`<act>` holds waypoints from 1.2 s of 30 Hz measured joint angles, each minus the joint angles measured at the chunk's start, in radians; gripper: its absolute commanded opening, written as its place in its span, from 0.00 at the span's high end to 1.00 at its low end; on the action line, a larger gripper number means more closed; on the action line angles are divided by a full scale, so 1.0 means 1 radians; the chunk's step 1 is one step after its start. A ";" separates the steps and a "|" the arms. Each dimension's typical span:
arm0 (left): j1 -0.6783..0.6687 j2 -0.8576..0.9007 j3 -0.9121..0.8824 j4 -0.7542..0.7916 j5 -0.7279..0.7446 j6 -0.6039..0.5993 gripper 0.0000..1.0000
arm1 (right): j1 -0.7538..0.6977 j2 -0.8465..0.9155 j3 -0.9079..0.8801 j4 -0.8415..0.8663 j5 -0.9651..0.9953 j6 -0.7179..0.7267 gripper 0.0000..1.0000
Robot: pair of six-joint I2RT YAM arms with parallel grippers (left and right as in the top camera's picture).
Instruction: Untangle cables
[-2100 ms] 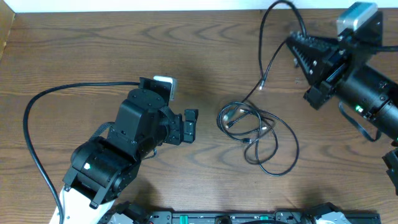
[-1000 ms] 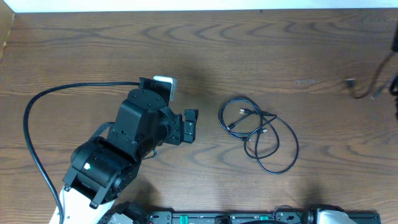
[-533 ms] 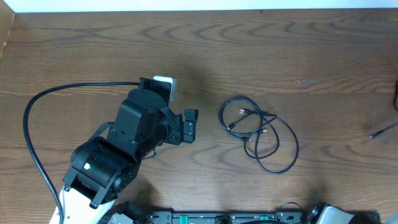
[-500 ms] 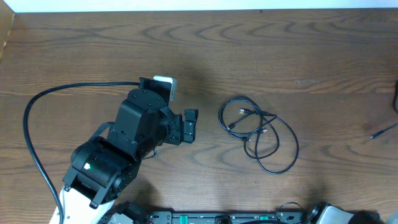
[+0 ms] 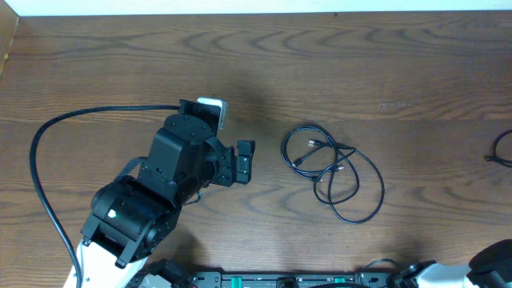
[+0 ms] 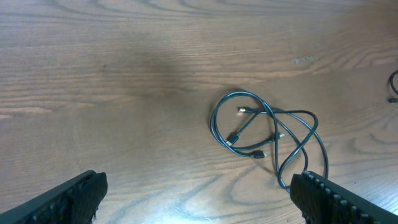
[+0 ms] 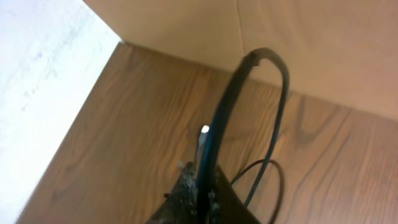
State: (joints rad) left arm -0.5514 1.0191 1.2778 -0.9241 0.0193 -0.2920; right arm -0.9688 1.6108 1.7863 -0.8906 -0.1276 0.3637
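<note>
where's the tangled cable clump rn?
Overhead view: the cable clump lies on the table right of centre, just right of the open left gripper, not touching it.

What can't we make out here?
Held cable: blurred in right wrist view; overhead's right edge cuts it off.
Right gripper: absent from overhead; fingertips blurred in its wrist view.
Cable clump: crossings too small overhead and in left wrist view to tell over from under.

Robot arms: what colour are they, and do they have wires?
The left arm is black, with chunky round joints, a white base, a tiny green light and a thick black cable looping off it. The left gripper has fingers with ridged edges. The right gripper is black too.
</note>
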 measured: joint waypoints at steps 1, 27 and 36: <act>0.000 0.000 0.000 0.000 0.000 0.000 0.01 | -0.013 0.010 0.000 -0.009 -0.025 0.012 0.42; 0.000 0.002 0.000 0.000 0.000 0.000 0.01 | -0.027 0.065 0.000 -0.208 -0.488 -0.182 0.01; 0.000 0.002 0.000 0.000 0.000 0.000 0.01 | 0.189 0.066 0.000 -0.336 -0.553 -0.405 0.01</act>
State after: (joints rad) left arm -0.5510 1.0210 1.2778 -0.9241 0.0193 -0.2920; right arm -0.7795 1.6764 1.7863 -1.2263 -0.6804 -0.0410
